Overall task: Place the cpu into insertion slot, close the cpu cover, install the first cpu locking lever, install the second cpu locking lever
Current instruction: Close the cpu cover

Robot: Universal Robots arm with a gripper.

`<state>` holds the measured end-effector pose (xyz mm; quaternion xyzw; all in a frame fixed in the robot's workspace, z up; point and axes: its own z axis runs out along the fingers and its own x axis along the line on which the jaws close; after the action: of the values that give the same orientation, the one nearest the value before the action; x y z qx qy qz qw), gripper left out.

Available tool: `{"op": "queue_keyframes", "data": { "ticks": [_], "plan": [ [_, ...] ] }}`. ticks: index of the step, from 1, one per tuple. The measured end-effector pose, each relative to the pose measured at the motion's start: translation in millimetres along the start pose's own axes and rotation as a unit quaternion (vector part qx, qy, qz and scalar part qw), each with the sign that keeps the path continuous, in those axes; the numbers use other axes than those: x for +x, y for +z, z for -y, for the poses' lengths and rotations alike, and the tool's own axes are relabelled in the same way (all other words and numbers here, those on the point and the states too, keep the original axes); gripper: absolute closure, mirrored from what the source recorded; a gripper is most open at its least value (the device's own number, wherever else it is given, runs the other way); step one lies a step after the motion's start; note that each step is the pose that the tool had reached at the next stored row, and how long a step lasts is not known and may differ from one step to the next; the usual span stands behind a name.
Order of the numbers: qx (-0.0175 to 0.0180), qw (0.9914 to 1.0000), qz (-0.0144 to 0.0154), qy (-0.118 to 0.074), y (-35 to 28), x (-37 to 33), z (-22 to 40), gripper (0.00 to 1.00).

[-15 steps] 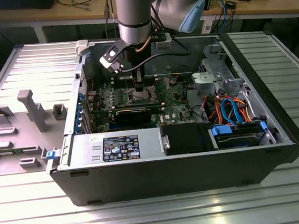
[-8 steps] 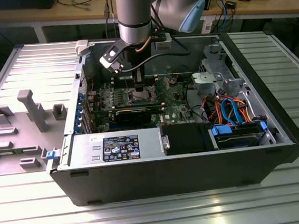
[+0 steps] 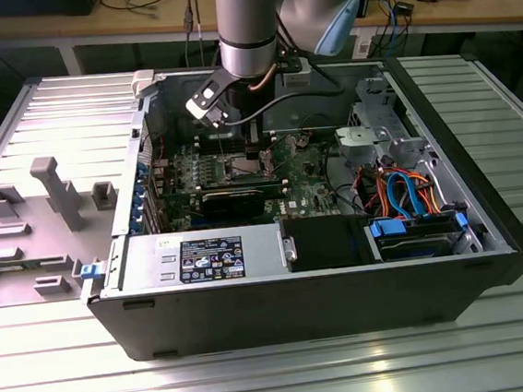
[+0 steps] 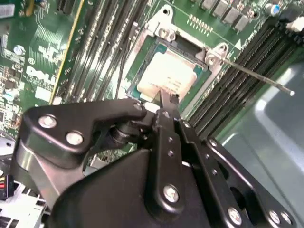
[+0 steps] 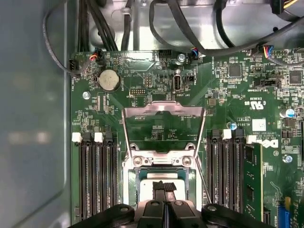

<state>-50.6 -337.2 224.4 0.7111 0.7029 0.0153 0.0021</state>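
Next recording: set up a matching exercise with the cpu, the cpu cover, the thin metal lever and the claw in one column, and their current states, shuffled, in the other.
Things:
1. cpu
2. cpu cover
3. lever
4. claw

States:
a. shut, tips at the cpu's top
b. swung up, open
c. lying in the insertion slot
d. standing free, unlatched

Pairs: 1-c, 2-b, 3-d, 4-a

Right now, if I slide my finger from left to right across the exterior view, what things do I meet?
Grey tray with blocks → green board → orange and blue cables → black case wall.
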Motion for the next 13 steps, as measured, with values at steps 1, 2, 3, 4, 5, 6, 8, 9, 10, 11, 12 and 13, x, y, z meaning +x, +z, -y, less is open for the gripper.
{"op": "queue_keyframes", "data": {
  "ticks": [1,2,3,4,5,6,8,9,10,11,12,13],
  "plan": [
    [0.0000,1.00000,0.0001,0.000,-3.1,0.0,-0.1,0.89],
    [-0.0001,1.00000,-0.0001,0.000,-7.1,0.1,-0.2,0.89],
    [0.0000,1.00000,0.0000,0.000,-11.8,0.2,-0.3,0.89],
    [-0.0001,1.00000,0.0000,0.000,-16.9,0.3,-0.4,0.89],
    [-0.0001,1.00000,0.0000,0.000,-20.6,0.4,-0.5,0.89],
    [0.0000,1.00000,0.0001,0.000,-28.2,0.5,-1.5,0.89],
    [-0.0001,1.00000,0.0000,0.000,-29.5,0.6,-6.6,0.89],
    [-0.0001,1.00000,0.0000,0.000,-29.4,0.6,-7.9,0.89],
    [0.0000,1.00000,0.0001,0.000,-29.3,0.7,-11.0,0.89],
    [-0.0001,1.00000,0.0001,0.000,-29.2,0.7,-14.0,0.89],
    [0.0000,1.00000,0.0001,0.000,-29.2,0.7,-18.1,0.89],
    [0.0000,1.00000,0.0001,0.000,-29.2,0.7,-18.7,0.89]
  ]
}}
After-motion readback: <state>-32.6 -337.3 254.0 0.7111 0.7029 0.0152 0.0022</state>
